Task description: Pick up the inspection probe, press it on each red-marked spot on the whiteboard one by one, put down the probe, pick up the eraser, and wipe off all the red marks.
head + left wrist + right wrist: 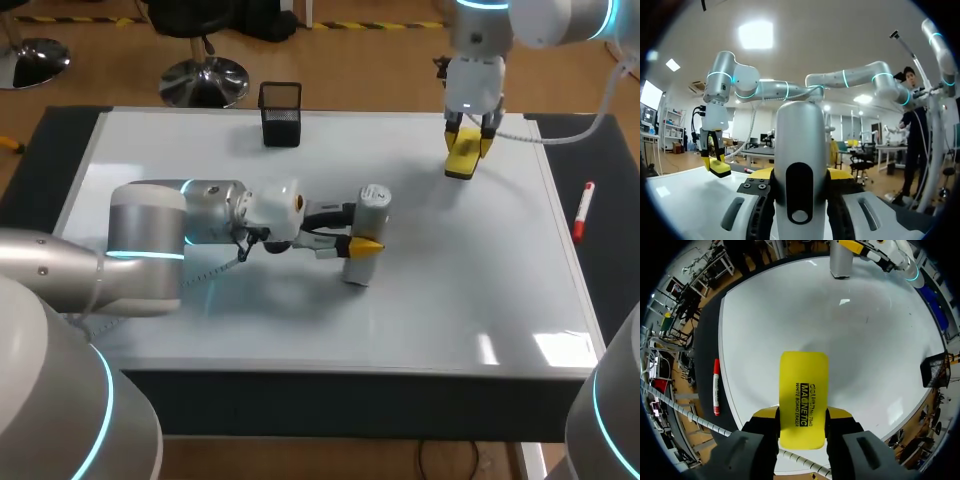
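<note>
Two holds at once: probe (373,200) upright, clamped in left fingers (363,245) near whiteboard (450,290) centre, likely for pressing; eraser (804,395) pinched by right fingers (839,413) at two o'clock, held low, probably for wiping.

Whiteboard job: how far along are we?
Looks done: no red marks show on the whiteboard. In hand: left gripper shut on the probe, upright at mid-board; right gripper shut on the eraser near the far edge. Left: put the probe down; whether more wiping is needed, I can't tell.
</note>
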Robot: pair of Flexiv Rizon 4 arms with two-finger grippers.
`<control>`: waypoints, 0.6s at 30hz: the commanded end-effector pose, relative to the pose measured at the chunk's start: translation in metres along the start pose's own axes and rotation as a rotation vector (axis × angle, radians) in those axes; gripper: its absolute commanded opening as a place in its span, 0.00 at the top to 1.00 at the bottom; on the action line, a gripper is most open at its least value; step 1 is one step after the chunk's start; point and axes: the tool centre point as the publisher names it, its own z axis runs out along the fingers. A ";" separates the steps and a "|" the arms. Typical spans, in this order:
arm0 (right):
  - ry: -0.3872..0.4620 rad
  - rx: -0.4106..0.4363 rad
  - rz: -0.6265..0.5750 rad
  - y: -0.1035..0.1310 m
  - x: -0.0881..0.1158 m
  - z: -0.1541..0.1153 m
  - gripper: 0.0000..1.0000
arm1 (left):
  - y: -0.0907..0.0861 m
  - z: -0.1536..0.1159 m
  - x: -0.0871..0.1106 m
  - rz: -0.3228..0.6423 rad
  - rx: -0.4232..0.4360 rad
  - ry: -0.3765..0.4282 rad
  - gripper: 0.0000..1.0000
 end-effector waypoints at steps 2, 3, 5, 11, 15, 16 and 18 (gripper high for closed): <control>0.002 0.003 -0.001 0.000 0.001 -0.002 1.00 | 0.002 -0.001 -0.001 -0.001 -0.001 -0.003 1.00; 0.002 0.003 -0.001 0.000 0.001 -0.002 1.00 | 0.003 -0.001 -0.001 -0.001 -0.002 -0.003 1.00; 0.002 0.003 -0.001 0.000 0.001 -0.002 1.00 | 0.005 -0.002 -0.002 0.000 -0.003 -0.004 1.00; 0.002 0.003 -0.001 0.000 0.001 -0.002 1.00 | 0.011 -0.007 -0.002 0.000 -0.020 -0.012 1.00; 0.002 0.003 -0.001 0.000 0.001 -0.002 1.00 | 0.013 -0.011 -0.001 0.000 -0.030 -0.018 1.00; 0.002 0.003 -0.001 0.000 0.001 -0.002 1.00 | 0.014 -0.011 -0.001 0.000 -0.034 -0.019 1.00; 0.002 0.003 -0.001 0.000 0.001 -0.002 1.00 | 0.014 -0.012 -0.001 0.006 -0.049 -0.020 1.00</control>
